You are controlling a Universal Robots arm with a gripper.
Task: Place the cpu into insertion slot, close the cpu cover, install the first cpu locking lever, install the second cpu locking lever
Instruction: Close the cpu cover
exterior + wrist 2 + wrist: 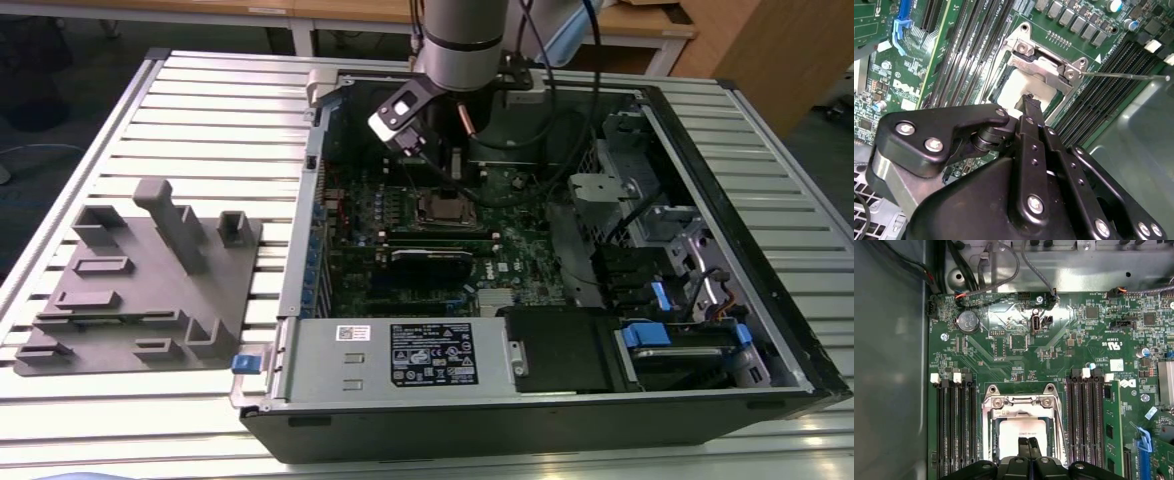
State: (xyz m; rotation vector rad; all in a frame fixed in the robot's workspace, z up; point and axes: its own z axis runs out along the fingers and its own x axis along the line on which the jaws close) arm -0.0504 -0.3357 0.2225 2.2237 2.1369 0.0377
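Gripper (447, 192) at upper centre of exterior view, inside open computer case (534, 425) on slatted table (200, 110). Fingertips (1023, 444) pressed together, nothing held, at or just above cpu (1011, 432); contact not discernible. Chip seated in insertion slot (1004, 415), near frame centre in exterior view, pale top exposed. Silver cpu cover (1021, 402) framing chip; whether fully down unclear. Thin wire lever (1124, 76) jutting sideways from socket corner over green motherboard (1054, 355).
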